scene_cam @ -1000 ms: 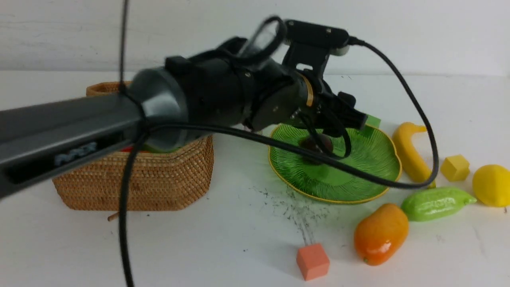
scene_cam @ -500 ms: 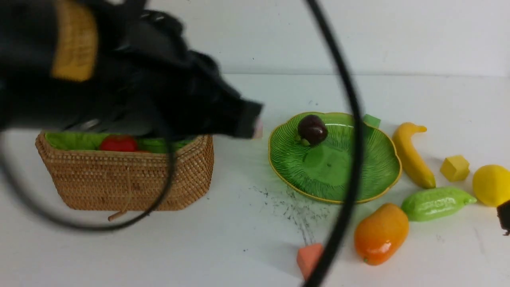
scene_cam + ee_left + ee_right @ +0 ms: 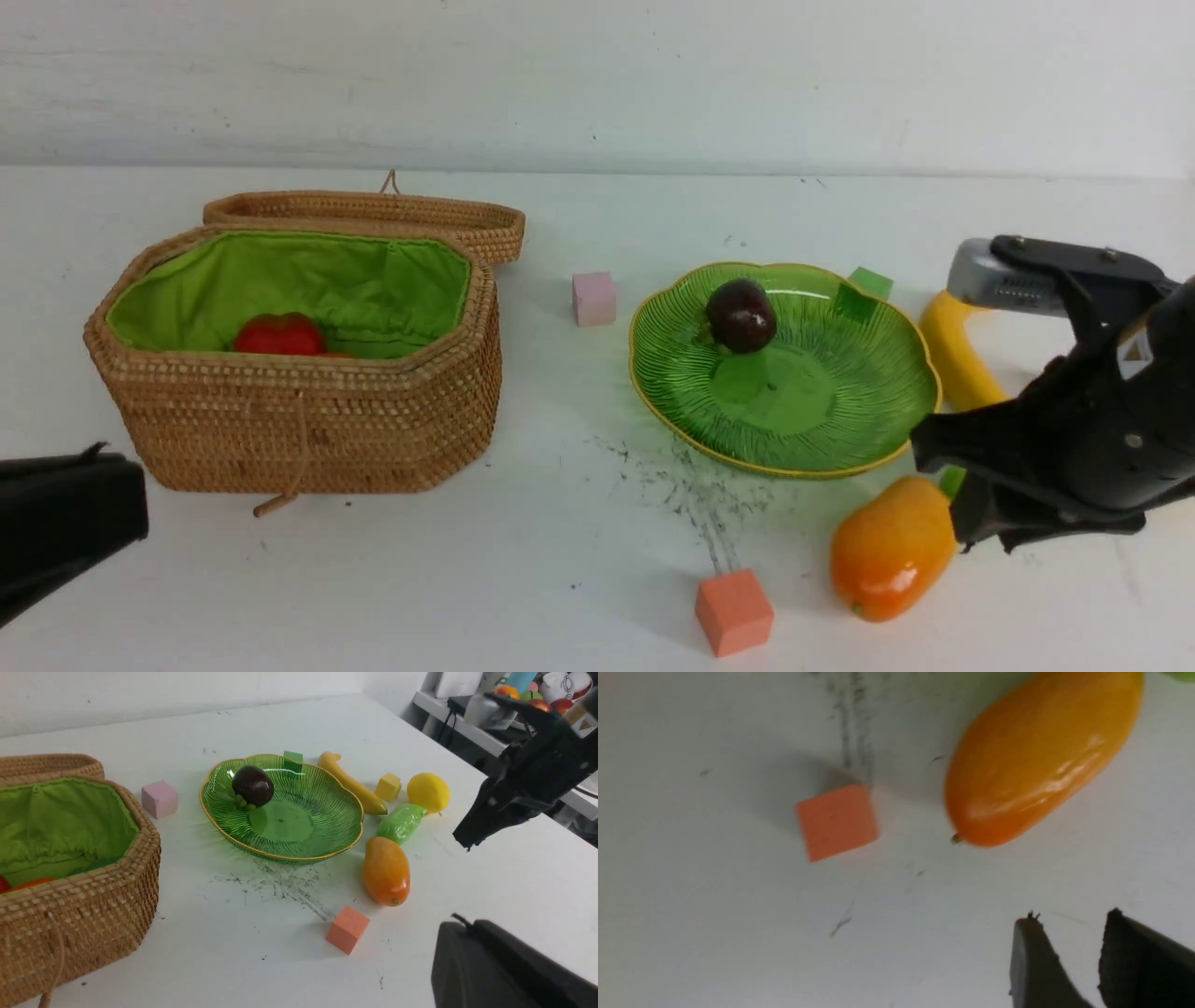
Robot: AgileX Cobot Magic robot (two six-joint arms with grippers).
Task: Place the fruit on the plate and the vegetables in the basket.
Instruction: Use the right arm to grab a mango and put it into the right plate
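A white table (image 3: pixel 560 560) runs back to a pale wall. At the near left corner sits the left gripper (image 3: pixel 65 523), its jaws together and empty. A second ago that arm stretched across the scene with its gripper over the plate; half a second ago it was swinging back above the basket. Now it is clear of both.

The basket (image 3: pixel 308 439) stands open at the left, its lid (image 3: pixel 373 213) folded behind it, and the red pepper (image 3: pixel 277 333) lies inside on the green lining. A pink cube (image 3: pixel 595 298), hidden by the arm before, shows between basket and plate.

The plate (image 3: pixel 840 411) holds the mangosteen (image 3: pixel 741 315) on its far left slope, free of any gripper. A green cube (image 3: pixel 868 283) sits behind the rim. An orange-pink cube (image 3: pixel 734 611) lies near the front edge, with the mango (image 3: pixel 892 546) just to its right.

The right gripper (image 3: pixel 938 490) has come in from the right. It hangs well above the table beside the mango, jaws apart and holding nothing. In the front view it now covers most of the gourd (image 3: pixel 401 822), the yellow cube (image 3: pixel 388 786) and the lemon (image 3: pixel 428 792). These rest on the table beyond the banana (image 3: pixel 952 359), unmoved.
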